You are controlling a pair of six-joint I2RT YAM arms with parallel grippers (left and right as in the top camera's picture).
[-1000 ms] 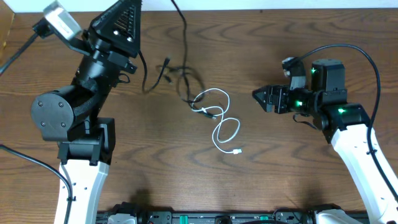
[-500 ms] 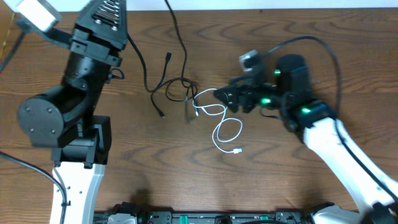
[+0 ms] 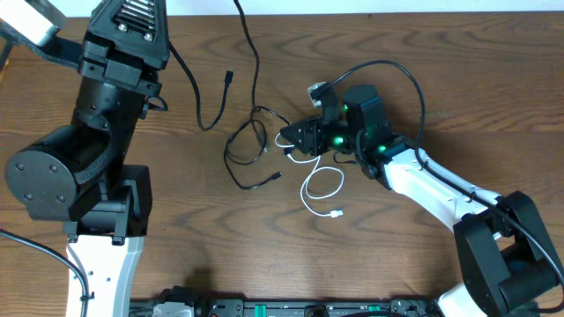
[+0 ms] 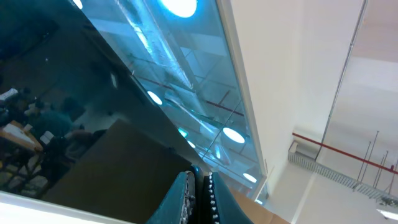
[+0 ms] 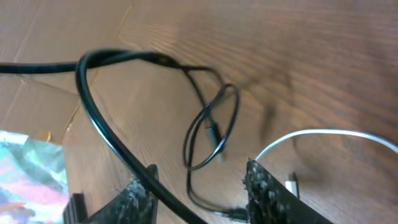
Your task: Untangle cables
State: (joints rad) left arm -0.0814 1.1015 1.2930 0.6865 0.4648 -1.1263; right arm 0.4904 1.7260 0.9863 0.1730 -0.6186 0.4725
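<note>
The black cable (image 3: 229, 151) lies in loose loops at mid-table, with one strand running up out of the top of the overhead view. The white cable (image 3: 322, 187) curls just right of it, its plug (image 3: 336, 213) toward the front. My right gripper (image 3: 295, 139) is open and low over the spot where the two cables meet. In the right wrist view its fingers (image 5: 205, 199) straddle a black cable loop (image 5: 211, 134), with the white cable (image 5: 336, 132) beside the right finger. My left gripper (image 3: 132, 22) is raised high. In the left wrist view (image 4: 200, 193) it is shut on a black strand.
The right arm's own thicker black cable (image 3: 388, 66) arcs above its wrist. The left arm's bulky wrist looms at the left. A cardboard piece (image 3: 7, 44) sits at the far left edge. A black rail (image 3: 308, 308) runs along the front edge.
The right arm has swung left from the right side to the cables' crossing. The left arm has risen and shifted left, and the black cable's loops have spread left and forward.
</note>
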